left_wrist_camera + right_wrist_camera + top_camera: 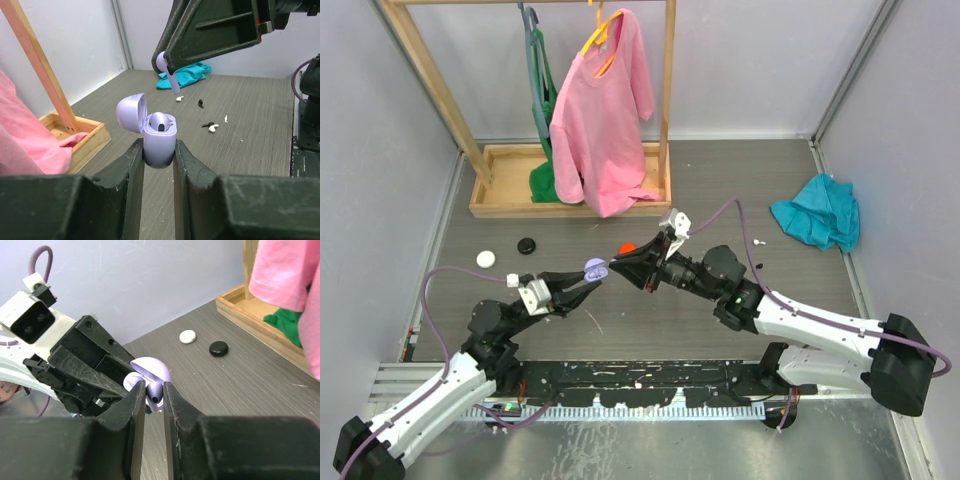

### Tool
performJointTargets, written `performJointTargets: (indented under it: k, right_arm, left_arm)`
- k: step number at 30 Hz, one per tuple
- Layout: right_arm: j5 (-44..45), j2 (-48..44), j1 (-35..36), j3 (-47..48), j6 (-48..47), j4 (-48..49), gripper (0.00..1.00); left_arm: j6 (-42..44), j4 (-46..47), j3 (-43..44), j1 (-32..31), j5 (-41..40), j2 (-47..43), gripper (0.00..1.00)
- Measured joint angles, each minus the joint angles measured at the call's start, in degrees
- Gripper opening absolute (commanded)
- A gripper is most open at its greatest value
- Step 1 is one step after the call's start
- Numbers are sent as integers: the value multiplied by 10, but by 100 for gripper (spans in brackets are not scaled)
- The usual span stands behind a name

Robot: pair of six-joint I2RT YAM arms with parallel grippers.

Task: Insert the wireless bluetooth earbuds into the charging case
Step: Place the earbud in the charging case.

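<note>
A grey wood-grain table [720, 190] is walled by pale panels, with a wooden rack [420, 60] holding a pink shirt [605, 110] at the back and a teal cloth [817, 210] to the right.

From above, the two arms meet at mid-table around a lilac blob, and the detail is lost. The left wrist camera shows it clearly. The left gripper [159, 156] pinches a lilac charging case [161, 142] upright with its lid swung open and one bud [159, 121] seated inside.

Just above the case, the right gripper [152, 387] clamps a second lilac earbud [165, 64], stem down, not yet in the case. Small white [179, 98] and dark [200, 103] buds lie loose on the table beyond. The right wrist camera alone gives a close look at a white round case [188, 336] and a black one [218, 348] near the rack.
</note>
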Motion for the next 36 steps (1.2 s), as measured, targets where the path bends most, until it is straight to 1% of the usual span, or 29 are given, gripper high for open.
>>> performJointTargets:
  k: [8,21,36]
  right_arm:
    - [8,35,20,-12,6,74,16]
    - [13,77,24,-12,20,133,16]
    - [6,88,30,-30,47,185,16]
  left_arm:
    - [-6,9,-1,0,0,1,0]
    - [-17,17,-1,0,0,5,0]
    - [-31,27,-6,0,-14,-5,0]
